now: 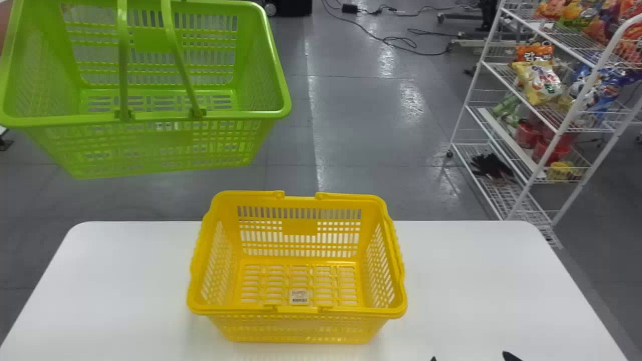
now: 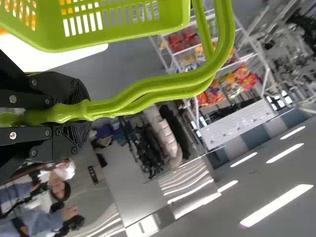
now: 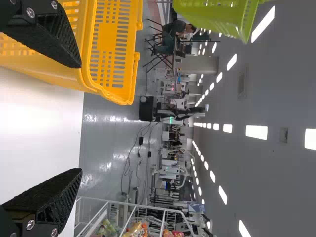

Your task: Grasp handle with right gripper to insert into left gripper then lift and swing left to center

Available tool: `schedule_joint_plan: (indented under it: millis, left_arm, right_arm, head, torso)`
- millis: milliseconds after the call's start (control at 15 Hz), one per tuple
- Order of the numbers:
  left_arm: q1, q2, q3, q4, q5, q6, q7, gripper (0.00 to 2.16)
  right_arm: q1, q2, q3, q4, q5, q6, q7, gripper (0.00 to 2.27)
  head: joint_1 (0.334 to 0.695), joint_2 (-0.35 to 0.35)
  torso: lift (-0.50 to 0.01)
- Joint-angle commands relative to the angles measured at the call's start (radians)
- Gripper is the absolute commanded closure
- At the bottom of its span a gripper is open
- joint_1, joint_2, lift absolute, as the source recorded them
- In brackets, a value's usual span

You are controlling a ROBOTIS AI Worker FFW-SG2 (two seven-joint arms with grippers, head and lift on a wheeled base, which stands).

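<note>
Holding two handles (image 1: 123,60), one left claw (image 2: 81,113) suspends one green basket (image 1: 160,117).

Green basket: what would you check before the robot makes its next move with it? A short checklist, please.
1. Both green handles held by the left gripper: ok, its jaws are closed on them.
2. The green basket raised off the table: ok, it hangs up at the left.
3. The green basket free of goods: ok, nothing is seen inside.
4. The green basket at the center: not ok, it is off to the left.
5. The right gripper let go: ok, its jaws are apart with nothing between them.
6. Room to swing past the yellow basket: cannot tell; the green basket hangs higher, but the gap is hard to judge.
</note>
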State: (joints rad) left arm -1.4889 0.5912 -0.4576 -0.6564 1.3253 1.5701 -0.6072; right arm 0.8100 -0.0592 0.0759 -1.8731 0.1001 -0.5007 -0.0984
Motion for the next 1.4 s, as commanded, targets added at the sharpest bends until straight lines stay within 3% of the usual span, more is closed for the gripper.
schedule_joint_plan:
  millis: [0,333,533,733,1000,1333]
  left_arm:
    - [0.025,0.113,-0.026,-0.042,0.0,0.001,-0.017,1.97]
    - [0.095,0.294,-0.015,-0.092,0.014,0.001,-0.049,1.97]
    - [0.211,0.4,0.0,-0.175,0.086,0.001,-0.049,1.97]
    - [0.364,0.487,0.112,-0.236,0.11,0.001,-0.051,1.97]
    - [0.642,0.552,0.349,-0.328,0.14,0.001,-0.049,1.97]
    - [1.173,0.553,0.818,-0.506,0.189,0.001,-0.02,1.97]
  right_arm:
    - [0.0,-0.001,-0.008,0.0,-0.006,0.0,0.003,0.04]
    - [-0.002,-0.001,-0.034,0.003,-0.029,-0.003,0.013,0.04]
    - [-0.002,-0.001,-0.053,0.008,-0.049,-0.006,0.016,0.04]
    - [-0.002,-0.001,-0.076,0.012,-0.069,-0.018,0.025,0.04]
    - [0.003,-0.001,-0.097,0.011,-0.072,-0.031,0.037,0.04]
    - [0.014,-0.001,-0.122,0.009,-0.077,-0.043,0.039,0.04]
  head:
    - [0.624,0.004]
    - [0.644,0.123]
    - [0.662,0.181]
    - [0.692,0.212]
    - [0.695,0.258]
    - [0.695,0.29]
  torso:
    - [-0.093]
    - [-0.093]
    - [-0.093]
    - [-0.093]
    - [-0.093]
    - [-0.093]
